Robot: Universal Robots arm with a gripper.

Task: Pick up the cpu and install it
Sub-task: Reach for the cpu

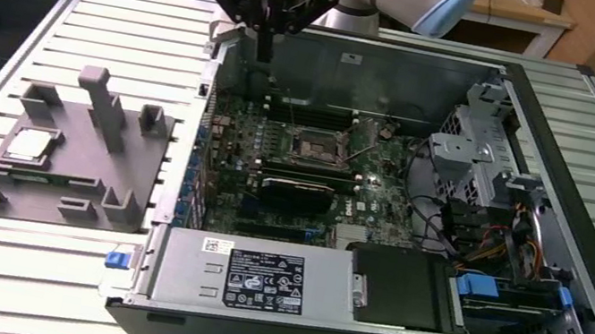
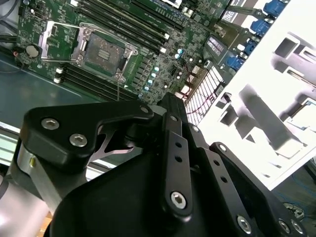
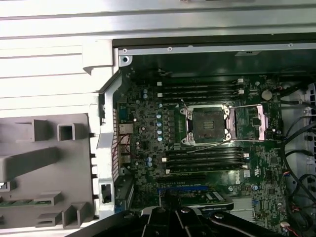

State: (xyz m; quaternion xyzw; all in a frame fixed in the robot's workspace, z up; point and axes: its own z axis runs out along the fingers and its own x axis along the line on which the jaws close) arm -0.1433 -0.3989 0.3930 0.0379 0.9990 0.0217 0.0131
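Observation:
The cpu [image 1: 32, 145], a small silvery square chip, lies flat in a pocket of the grey plastic holder [image 1: 67, 174] on the exterior view's left. My gripper [image 1: 261, 45] hangs high over the far left corner of the open computer case [image 1: 578, 223], well away from the chip. Its fingers look shut with nothing between them. The motherboard's dark socket [image 1: 314, 144] sits empty in both wrist views [image 3: 207, 126] [image 2: 104, 53], with its metal cover plate [image 3: 252, 121] flipped open beside it.
The holder and case rest on a slatted metal table [image 1: 4, 36]. A silver power supply box [image 1: 255, 276] fills the case's near side, with drive cages and cables [image 1: 486, 199] on the exterior view's right. Upright posts [image 1: 103, 98] rise from the holder.

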